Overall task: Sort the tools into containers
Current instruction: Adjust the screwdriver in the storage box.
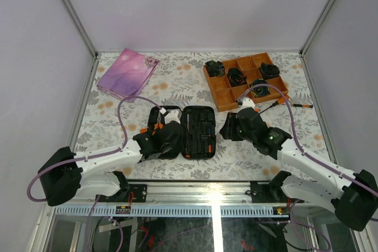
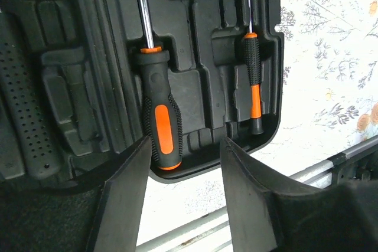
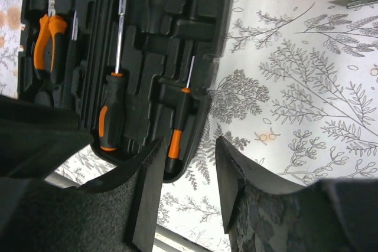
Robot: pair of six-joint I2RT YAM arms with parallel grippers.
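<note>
The tool case (image 1: pixel 198 132) lies open near the centre of the floral counter (image 1: pixel 195 81). The left gripper (image 2: pixel 186 144) hovers over its left half and the right gripper (image 3: pixel 190 146) just right of it, both with jaws apart and empty. Pliers (image 3: pixel 46 39), a screwdriver (image 2: pixel 158 110) and a thin driver (image 2: pixel 253 81) sit in its slots.

L arm (image 1: pixel 100 160) runs from its base at near left, low & nearly flat, toward table centre. Its wrist bends down, so L gripper (image 1: pixel 167 136) points at the surface just left of centre. Its black fingers (image 2: pixel 127 199) stand apart, partly spread, w/ nothing gripped btwn them. R arm (image 1: pixel 313 166) comes from near right, angled far-left toward centre. R gripper (image 1: pixel 237 125) tilts down & leftward, right of centre. Its fingers (image 3: pixel 147 205) are likewise apart, nothing pinched. The 2 grippers don't touch.
</note>
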